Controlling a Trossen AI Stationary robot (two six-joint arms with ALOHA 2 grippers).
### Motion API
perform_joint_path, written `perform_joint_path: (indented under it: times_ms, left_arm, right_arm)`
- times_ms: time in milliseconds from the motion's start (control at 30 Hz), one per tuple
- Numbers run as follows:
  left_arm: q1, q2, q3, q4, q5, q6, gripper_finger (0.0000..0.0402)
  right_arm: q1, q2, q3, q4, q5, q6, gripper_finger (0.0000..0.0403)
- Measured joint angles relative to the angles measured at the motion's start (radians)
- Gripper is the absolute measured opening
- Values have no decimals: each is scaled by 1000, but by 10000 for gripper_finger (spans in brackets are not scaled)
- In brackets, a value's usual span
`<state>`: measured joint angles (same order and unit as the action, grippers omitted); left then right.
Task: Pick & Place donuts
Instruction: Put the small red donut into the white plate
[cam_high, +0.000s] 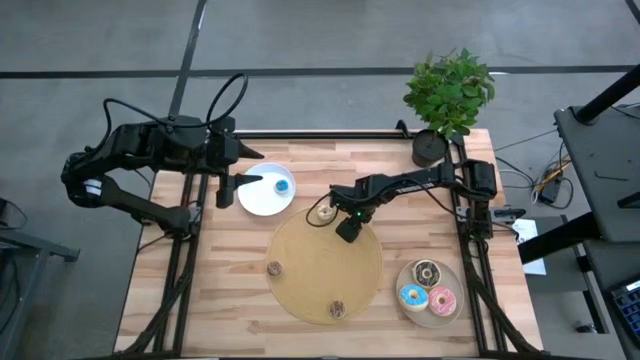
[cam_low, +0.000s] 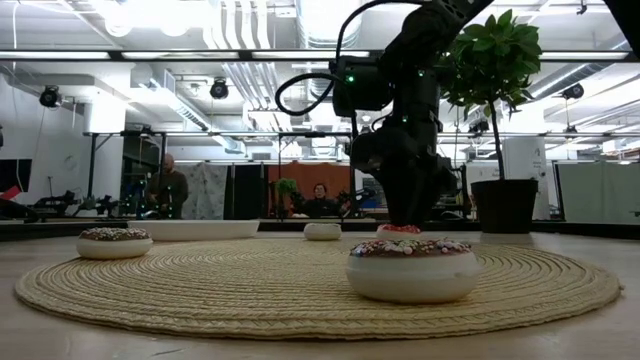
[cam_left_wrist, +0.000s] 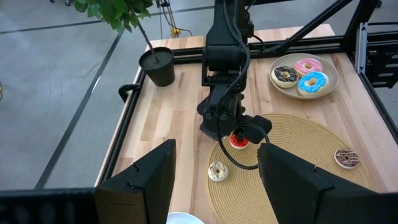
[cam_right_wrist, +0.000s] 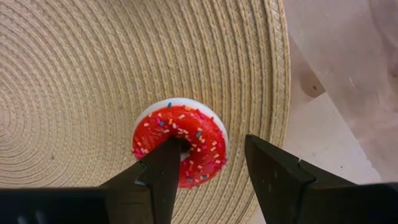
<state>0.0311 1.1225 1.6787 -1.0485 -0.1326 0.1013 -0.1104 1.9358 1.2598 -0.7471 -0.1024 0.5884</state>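
A small red sprinkled donut (cam_right_wrist: 180, 143) lies flat on the round tan board (cam_high: 310, 285), near its far edge. My right gripper (cam_right_wrist: 208, 168) is open and low over it, pointing down. One finger (cam_right_wrist: 163, 168) stands at the ring's hole and the other (cam_right_wrist: 273, 171) outside its rim. Three more small donuts rest on the board: a pale one (cam_high: 322, 212) and two brown ones (cam_high: 274, 267) (cam_high: 338, 309). A small blue donut (cam_high: 283, 185) sits on the white plate (cam_high: 262, 200). My left gripper (cam_high: 250, 180) hovers open at that plate's left edge. My right gripper comes at the red donut from above, one finger at the hole (cam_right_wrist: 180, 148) and one beyond the outer rim. I cannot tell whether either finger touches the ring. The donut lies flat on the board.
A beige plate (cam_high: 452, 318) at the near right holds three larger donuts: chocolate (cam_high: 428, 272), blue (cam_high: 412, 296) and pink (cam_high: 442, 298). A potted plant (cam_high: 440, 110) stands at the far right corner. A black frame runs along the table's edges. People sit in the room behind.
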Motion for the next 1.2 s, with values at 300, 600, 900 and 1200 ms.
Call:
perform_joint_path:
  times_ms: [300,600,900,1200]
  left_arm:
    - [0,0,0,0,0,0,199]
    - [0,0,0,0,0,0,199]
    - [0,0,0,0,0,0,199]
    - [0,0,0,0,0,0,199]
  right_arm:
    - [0,0,0,3,0,-2,142]
    - [-1,0,5,2,-2,-5,79]
    - [-1,0,84,-42,-3,-12,61]
    - [-7,0,234,-56,-4,-45,77]
